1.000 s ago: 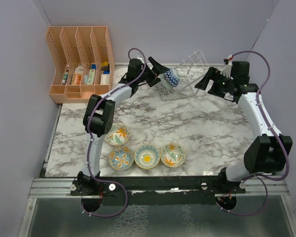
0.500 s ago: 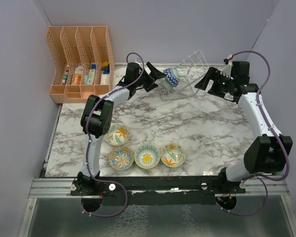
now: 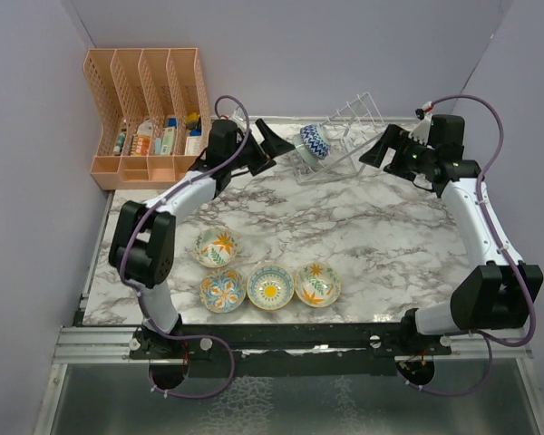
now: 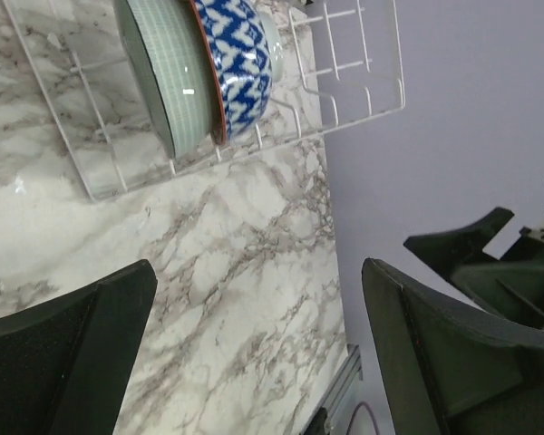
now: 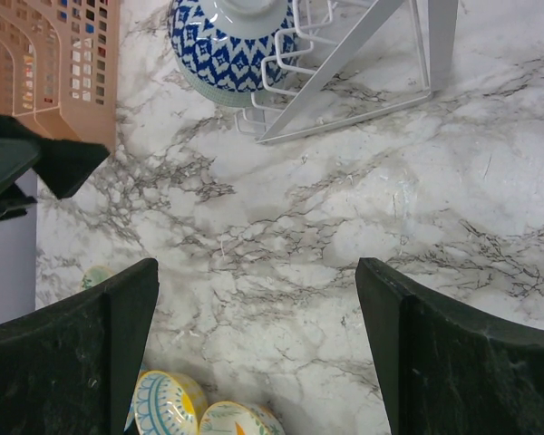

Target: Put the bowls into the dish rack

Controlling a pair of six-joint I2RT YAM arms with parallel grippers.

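A pale teal bowl (image 3: 315,140) and a blue zigzag one stand on edge in the white wire dish rack (image 3: 344,134). In the left wrist view the bowls lean in the rack's (image 4: 354,63) slots. My left gripper (image 3: 270,145) hangs open and empty just left of the rack, apart from the bowls. My right gripper (image 3: 381,145) is open and empty to the right of the rack. Several patterned bowls wait near the front edge, among them a cream one (image 3: 216,246), a blue-orange one (image 3: 222,290) and a yellow one (image 3: 270,285).
An orange slotted organizer (image 3: 150,113) with small items stands at the back left, close to my left arm. Purple walls enclose the marble table (image 3: 390,236) on three sides. The right wrist view shows the organizer (image 5: 63,63) and my left gripper's fingers (image 5: 36,163).
My left arm has drawn back to the left, away from the rack, with its gripper open. The teal and blue bowls stay in the rack. The right arm has barely moved.
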